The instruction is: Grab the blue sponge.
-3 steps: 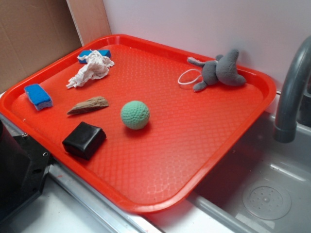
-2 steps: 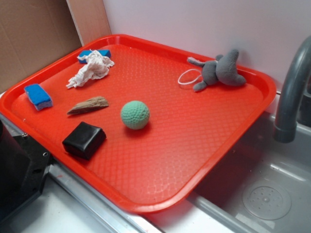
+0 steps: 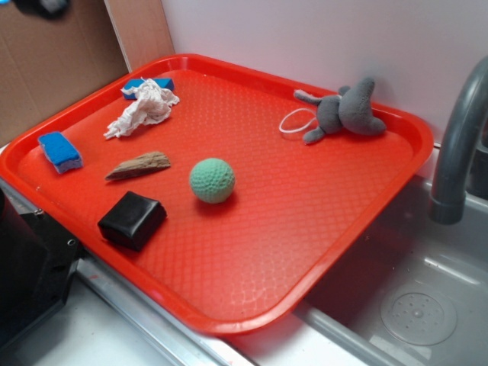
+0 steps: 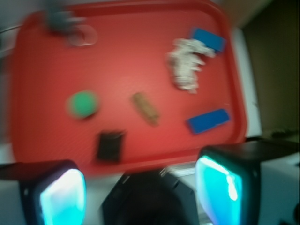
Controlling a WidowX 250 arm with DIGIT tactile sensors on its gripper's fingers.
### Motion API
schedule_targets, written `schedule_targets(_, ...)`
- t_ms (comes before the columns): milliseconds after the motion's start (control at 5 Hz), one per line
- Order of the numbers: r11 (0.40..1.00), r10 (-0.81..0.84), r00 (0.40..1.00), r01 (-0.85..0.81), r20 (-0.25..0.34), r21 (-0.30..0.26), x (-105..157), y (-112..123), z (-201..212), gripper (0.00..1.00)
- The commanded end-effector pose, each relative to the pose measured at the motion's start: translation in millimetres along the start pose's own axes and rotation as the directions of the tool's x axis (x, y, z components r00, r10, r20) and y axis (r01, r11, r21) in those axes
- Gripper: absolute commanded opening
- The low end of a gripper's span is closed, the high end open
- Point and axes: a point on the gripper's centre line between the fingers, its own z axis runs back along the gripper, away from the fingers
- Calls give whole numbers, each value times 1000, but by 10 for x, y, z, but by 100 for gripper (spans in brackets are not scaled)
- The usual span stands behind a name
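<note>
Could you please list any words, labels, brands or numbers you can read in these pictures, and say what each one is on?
None: no readable text in either view.
The tray, blue sponge, green ball, black block and grey plush toy show no print or labels.
The wrist view is blurred; no lettering shows there either.

I see the red tray point(image 3: 320, 229) resting over the sink edge. The blue sponge point(image 3: 60, 151) lies by the tray's left rim, apart from everything else. A crumpled white cloth point(image 3: 143, 108) sits at the far-left corner, partly over a flat blue slab point(image 3: 156, 82). A wood piece point(image 3: 139, 165), black block point(image 3: 132, 219) and green ball point(image 3: 212, 180) lie nearer the front; a grey plush toy point(image 3: 347, 110) rests at the far rim.
</note>
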Motion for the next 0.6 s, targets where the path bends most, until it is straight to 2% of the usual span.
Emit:
schedule_targets(0,876,482,874,-482,60,-14,156,535,-626,100)
schedule_targets(200,730,683,730,-683,15,14,48,751,-831,100)
schedule_targets(400,539,843,537,-841,-37,47,-58,876,-1151,100)
